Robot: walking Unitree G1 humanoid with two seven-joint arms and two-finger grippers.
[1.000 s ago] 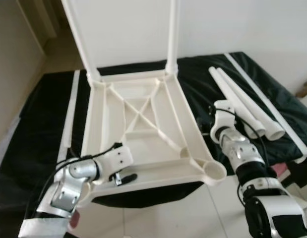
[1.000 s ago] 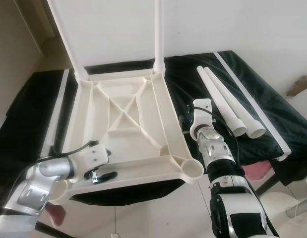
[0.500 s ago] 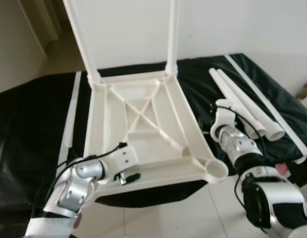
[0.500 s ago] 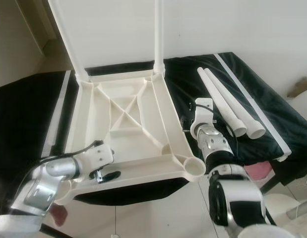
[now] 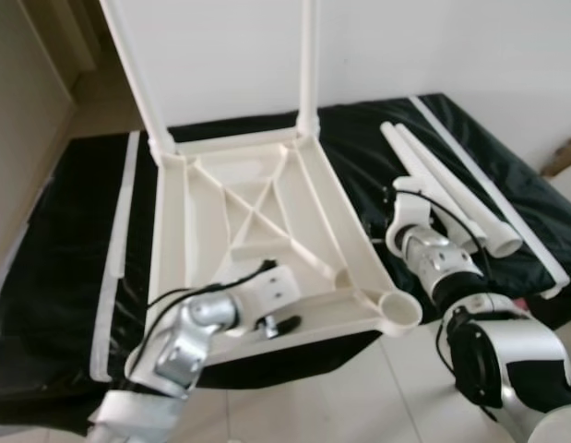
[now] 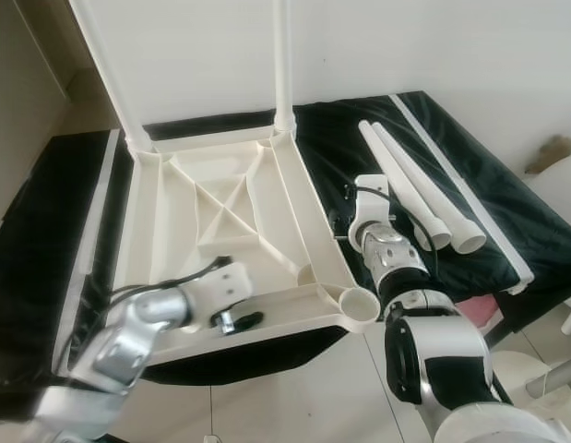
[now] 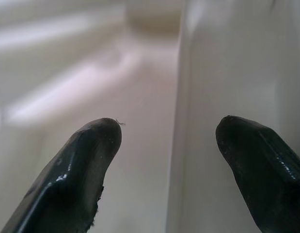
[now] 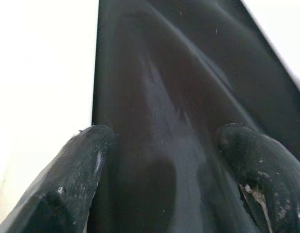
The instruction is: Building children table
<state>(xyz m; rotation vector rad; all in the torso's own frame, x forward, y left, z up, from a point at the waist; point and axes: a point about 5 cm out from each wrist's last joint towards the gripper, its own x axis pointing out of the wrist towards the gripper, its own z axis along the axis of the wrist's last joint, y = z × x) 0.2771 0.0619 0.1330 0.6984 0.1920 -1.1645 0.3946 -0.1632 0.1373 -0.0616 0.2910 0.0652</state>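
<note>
Two legs already stand up from the far corners of the upturned tabletop (image 5: 257, 231), which lies underside-up on the black sheet (image 5: 64, 277), its near edge overhanging the sheet's front edge toward the robot. Two loose legs (image 5: 451, 198) lie side by side on the sheet toward its right edge, well apart from the empty socket (image 5: 398, 312) at the tabletop's near right corner.

The left gripper (image 7: 169, 141) hovers over the tabletop's near rim with fingers spread, a rib of the moulding between them. The right gripper (image 8: 159, 141) points at bare sheet between tabletop and loose legs, fingers likewise spread and holding nothing.

The plastic looks light, stiff and smooth, so a leg would likely slip if pinched loosely. A hold near its middle seems best, leaving the flared end free to enter the socket. The ribbed rim offers the surest hold for steadying the tabletop.
</note>
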